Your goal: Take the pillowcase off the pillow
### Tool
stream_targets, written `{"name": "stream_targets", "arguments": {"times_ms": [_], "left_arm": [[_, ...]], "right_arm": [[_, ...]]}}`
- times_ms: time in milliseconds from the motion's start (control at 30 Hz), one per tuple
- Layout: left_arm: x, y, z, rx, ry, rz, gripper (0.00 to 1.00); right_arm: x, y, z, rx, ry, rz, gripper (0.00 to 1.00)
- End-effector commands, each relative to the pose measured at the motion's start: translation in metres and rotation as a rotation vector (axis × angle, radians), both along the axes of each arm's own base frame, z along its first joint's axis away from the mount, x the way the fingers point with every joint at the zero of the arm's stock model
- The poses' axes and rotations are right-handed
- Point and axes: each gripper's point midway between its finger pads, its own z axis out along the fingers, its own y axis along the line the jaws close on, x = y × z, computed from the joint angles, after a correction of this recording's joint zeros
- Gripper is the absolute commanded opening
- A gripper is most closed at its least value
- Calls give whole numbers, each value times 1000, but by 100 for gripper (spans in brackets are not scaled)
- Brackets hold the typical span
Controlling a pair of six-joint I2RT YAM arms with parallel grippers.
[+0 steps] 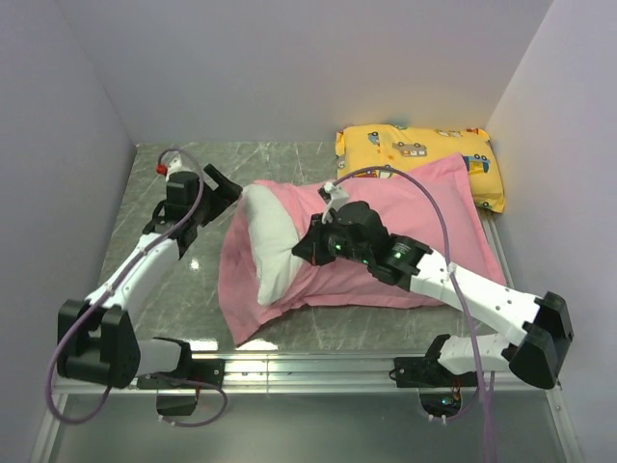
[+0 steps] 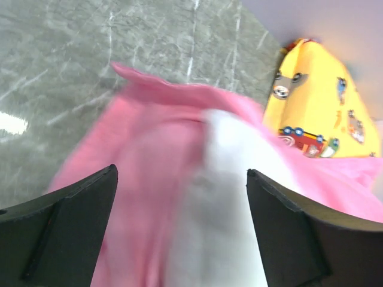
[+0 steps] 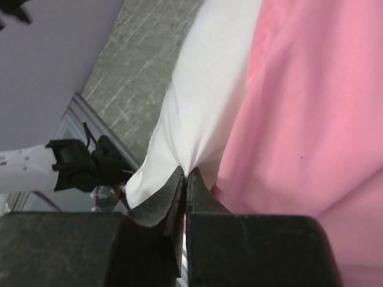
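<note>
On the left side of the grey marble-patterned table (image 1: 154, 280), the left gripper (image 1: 225, 187) hangs just beside the left end of the bedding, its two black fingers (image 2: 72, 227) spread wide apart with nothing clamped between them; its wrist view is blurred, so whether a fingertip touches cloth cannot be told. Just right of it lies the large plain white stuffed pillow (image 1: 270, 241), whose left end bulges out of the open mouth of its cover and is held up off the table near the middle. At the pillow's near right edge the right gripper (image 3: 184, 179) is closed tight, its jaws pressed together on a small pinch of the white fabric, which draws up into a peak at the fingertips. To the right, the pink pillowcase (image 1: 424, 212) covers the rest of the pillow, stretching toward the far right, while a loose pink flap spreads flat on the table at the near left under the exposed white end. Beyond it, at the far right corner, sits a smaller yellow pillow printed with cartoon vehicles (image 1: 415, 149), touching the pillowcase's far edge.
</note>
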Motion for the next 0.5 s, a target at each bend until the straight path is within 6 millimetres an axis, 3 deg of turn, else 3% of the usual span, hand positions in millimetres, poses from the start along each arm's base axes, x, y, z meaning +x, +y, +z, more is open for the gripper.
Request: {"name": "stream_targets", "arguments": {"times_ms": [0, 133, 167, 200, 267, 300, 333, 400, 467], "left_arm": [[-22, 10, 20, -14, -41, 44, 96], [-41, 13, 18, -6, -28, 34, 98], [-46, 5, 18, -35, -27, -2, 99], [-54, 2, 5, -53, -3, -18, 99], [-68, -16, 14, -145, -46, -75, 99], [-79, -21, -2, -168, -21, -93, 99], [-87, -27, 4, -192, -43, -112, 99], [-100, -36, -3, -221, -25, -133, 99], [-108, -43, 5, -254, -55, -162, 99]], "right_arm": [[23, 21, 49, 118, -91, -10, 0], [36, 35, 53, 118, -93, -9, 0], [39, 41, 54, 120, -91, -5, 0], [42, 43, 55, 122, -91, -4, 0], [50, 49, 50, 112, -79, -10, 0], [54, 52, 58, 124, -90, -11, 0], [60, 55, 52, 114, -78, -17, 0], [65, 60, 62, 134, -82, -10, 0], [68, 66, 65, 142, -79, -3, 0]]}}
